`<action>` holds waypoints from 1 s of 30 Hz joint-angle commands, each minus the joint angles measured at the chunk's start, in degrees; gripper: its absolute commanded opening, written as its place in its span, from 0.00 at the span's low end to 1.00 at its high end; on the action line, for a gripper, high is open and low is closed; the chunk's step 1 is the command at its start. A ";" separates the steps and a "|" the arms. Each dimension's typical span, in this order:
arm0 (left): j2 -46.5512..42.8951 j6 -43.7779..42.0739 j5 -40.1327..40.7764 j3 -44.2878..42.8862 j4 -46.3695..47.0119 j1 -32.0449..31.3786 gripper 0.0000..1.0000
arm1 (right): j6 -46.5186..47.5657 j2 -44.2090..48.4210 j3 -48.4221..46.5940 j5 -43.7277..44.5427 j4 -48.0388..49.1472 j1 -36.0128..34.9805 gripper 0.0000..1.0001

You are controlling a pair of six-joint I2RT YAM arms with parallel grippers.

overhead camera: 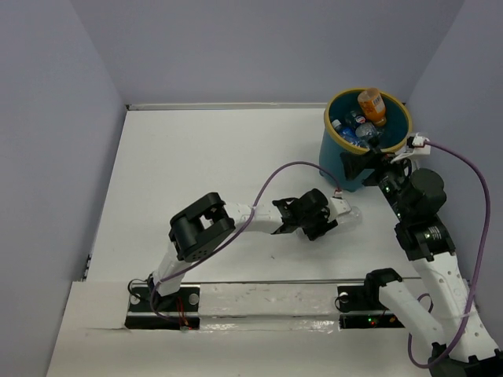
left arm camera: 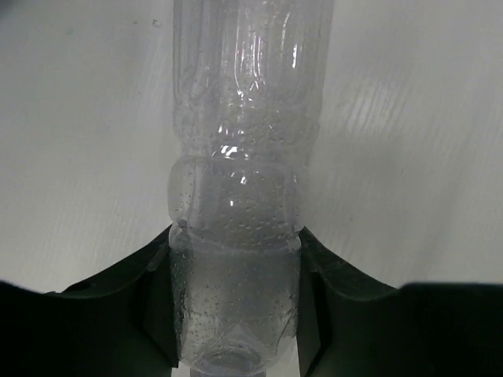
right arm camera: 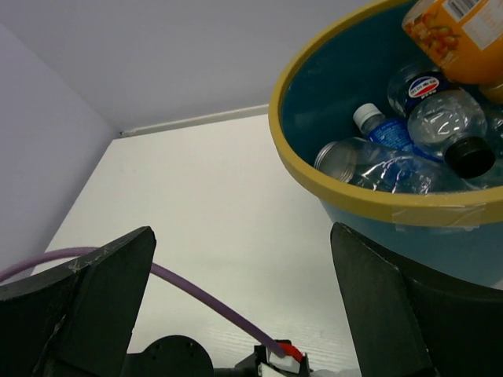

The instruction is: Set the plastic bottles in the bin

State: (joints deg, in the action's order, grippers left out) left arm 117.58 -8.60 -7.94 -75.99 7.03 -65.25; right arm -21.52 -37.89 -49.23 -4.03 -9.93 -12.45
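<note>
left wrist view first: my left claw [left arm camera: 236, 247] has its two fingers [left arm camera: 153, 298] pressed against either side of the long clear bottle [left arm camera: 247, 118], so i read it as closed on that bottle, which runs straight away from the camera with fine droplets on the inside of its wall. on the top external view that bottle sits on the near-left side of the bin [overhead camera: 338, 157], apart from it, sticking out past the claw toward the bin's side. i cannot tell whether it rests on the white table [overhead camera: 196, 173] or hangs just above it. my right claw [right arm camera: 240, 236] is just beside the bin's near wall with its fingers spread wide and nothing between them, only bare table and a purple cable [right arm camera: 196, 302] showing in the gap. inside the bin i see the short orange bottle [overhead camera: 372, 106] leaning against the far rim, and below it a heap of small clear bottles [right arm camera: 409, 149], some with blue labels, one with a white cap and one with a black cap.
</note>
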 commanded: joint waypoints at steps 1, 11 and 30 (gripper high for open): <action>-2.88 0.42 3.71 1.80 3.51 -0.49 0.38 | -1.68 2.55 3.08 -1.86 1.32 -0.03 0.98; -22.63 10.16 11.89 17.70 11.16 -0.40 0.38 | -6.87 9.92 9.15 -5.73 -1.49 -0.03 0.98; -40.50 19.06 10.14 29.58 23.56 -0.40 0.38 | -21.72 1.60 19.52 -28.73 16.07 -0.03 1.00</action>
State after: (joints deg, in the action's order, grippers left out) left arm 80.79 9.54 3.07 -46.72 24.29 -65.30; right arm -38.17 -33.69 -31.18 -22.94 -6.17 -12.45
